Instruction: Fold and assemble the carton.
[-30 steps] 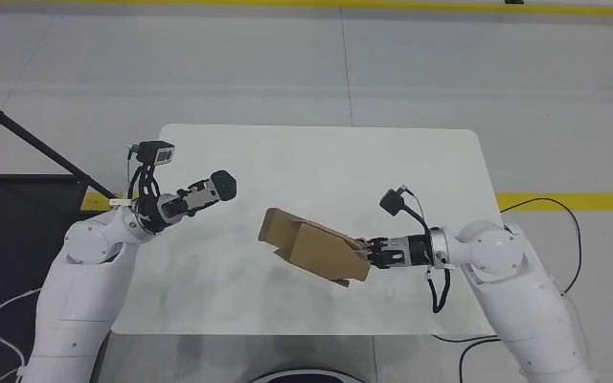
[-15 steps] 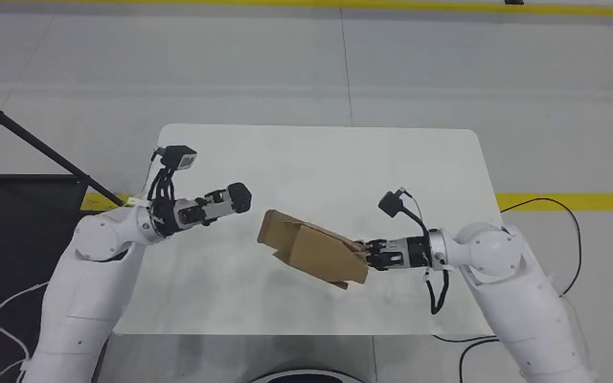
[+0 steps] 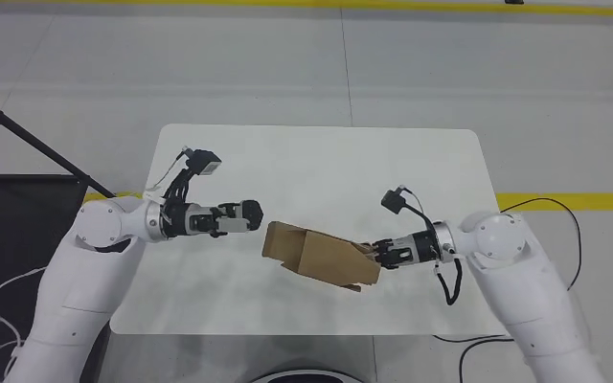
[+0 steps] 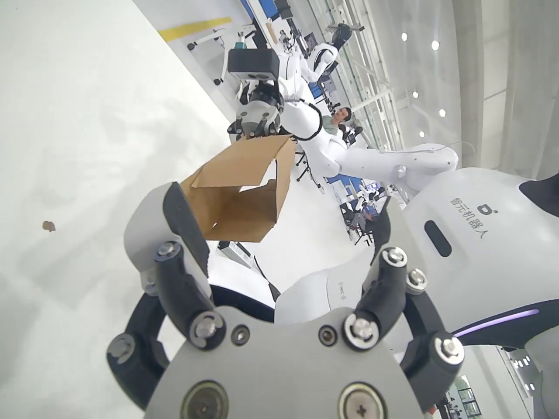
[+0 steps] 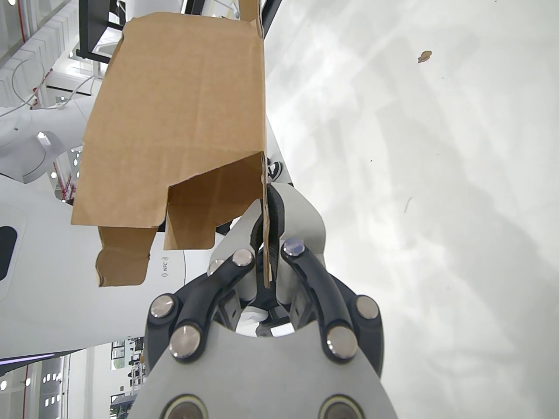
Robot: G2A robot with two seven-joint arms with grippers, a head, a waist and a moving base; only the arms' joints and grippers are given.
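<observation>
The right gripper is pinched tight on a single cardboard wall at one end of the carton, with both pads flat against the sheet and the sheet's edge running down between them. From that grip the carton runs straight away from the gripper as a half-opened brown sleeve. It looks to be carried clear of the white table, its end flaps are not folded, and one loose flap hangs off beside the grip. At the carton's far end, the left gripper faces the open mouth with its jaws spread wide and nothing between them. It is near the rim but not touching it. A small brown scrap lies on the tabletop off to one side of the right gripper, well apart from the work. The step in hand appears to be squaring up the sleeve, since no end is closed yet and the task looks to be at an early stage. The next move probably calls for the left gripper to cover the short gap and take one wall or flap at the open mouth. It should then press against the right gripper's hold so the creases set. The carton hangs from a thin grip on one edge, so it could pivot if pushed off-line.
</observation>
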